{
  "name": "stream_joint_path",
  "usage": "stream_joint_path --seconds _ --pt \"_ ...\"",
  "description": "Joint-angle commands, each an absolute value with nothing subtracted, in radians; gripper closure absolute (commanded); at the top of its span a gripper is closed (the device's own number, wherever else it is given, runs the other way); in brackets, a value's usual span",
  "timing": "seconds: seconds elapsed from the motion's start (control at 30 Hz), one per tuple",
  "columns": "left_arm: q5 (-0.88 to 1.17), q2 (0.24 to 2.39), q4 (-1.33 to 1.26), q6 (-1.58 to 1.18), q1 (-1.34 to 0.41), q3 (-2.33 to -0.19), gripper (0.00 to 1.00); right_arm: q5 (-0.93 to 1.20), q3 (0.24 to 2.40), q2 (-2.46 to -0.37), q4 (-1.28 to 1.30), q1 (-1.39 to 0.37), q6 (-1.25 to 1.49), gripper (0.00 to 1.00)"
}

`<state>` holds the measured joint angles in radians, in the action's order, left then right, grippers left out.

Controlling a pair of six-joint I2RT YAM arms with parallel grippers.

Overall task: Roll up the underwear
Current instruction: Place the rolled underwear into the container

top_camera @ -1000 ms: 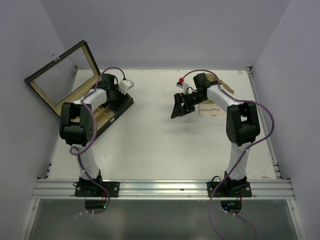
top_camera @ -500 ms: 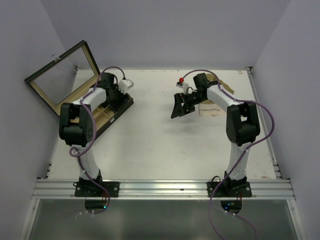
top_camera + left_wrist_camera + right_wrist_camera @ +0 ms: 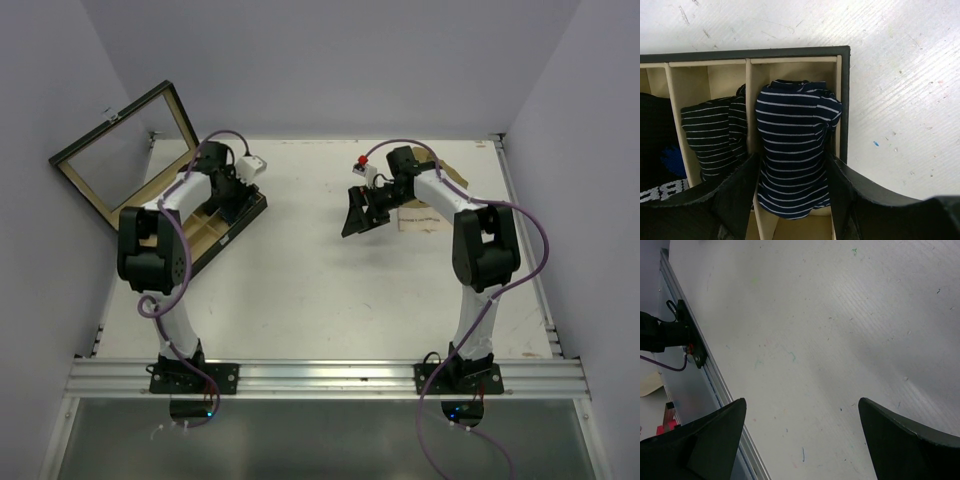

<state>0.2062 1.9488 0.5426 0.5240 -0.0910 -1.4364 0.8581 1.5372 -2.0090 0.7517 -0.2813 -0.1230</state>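
Spanning most of the overhead view, the white table (image 3: 320,290) carries scuffs and small coloured marks, with an aluminium rail (image 3: 320,378) along its near edge. The left arm (image 3: 150,250) reaches to the far-left corner; the right arm (image 3: 480,250) bends inward toward mid-table. A dark, shallow organiser box (image 3: 225,225) sits under the left arm, its framed lid (image 3: 120,150) tipped open against the left wall. A paper sheet (image 3: 420,218) lies flat beneath the right forearm. Wrist view of the box: cream dividers, narrow compartments. The rolled underwear (image 3: 795,135), navy with thin white stripes, sits in the end compartment against the box's right wall, upright and slightly bulged at the top. In the next compartment to its left is a second striped roll (image 3: 715,135), darker, then a black garment (image 3: 660,160) with a blue print, only partly in frame. The left gripper (image 3: 792,165) has its jaws parted, one finger on each side of the navy roll and right against the fabric; cannot tell whether they press it or merely flank it. The right gripper (image 3: 801,405) hangs above bare table, jaws spread wide, holding nothing.
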Motion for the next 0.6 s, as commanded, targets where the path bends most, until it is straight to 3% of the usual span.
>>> stream_joint_path --seconds 0.0,0.57 --pt "0.227 1.865 0.532 0.505 -0.086 -1.494 0.38 0.897 1.578 -2.003 0.762 -0.284 -0.112 0.01" --pt "0.268 1.931 0.52 0.486 -0.098 -1.557 0.38 0.893 1.571 -2.013 0.756 -0.285 -0.113 0.01"
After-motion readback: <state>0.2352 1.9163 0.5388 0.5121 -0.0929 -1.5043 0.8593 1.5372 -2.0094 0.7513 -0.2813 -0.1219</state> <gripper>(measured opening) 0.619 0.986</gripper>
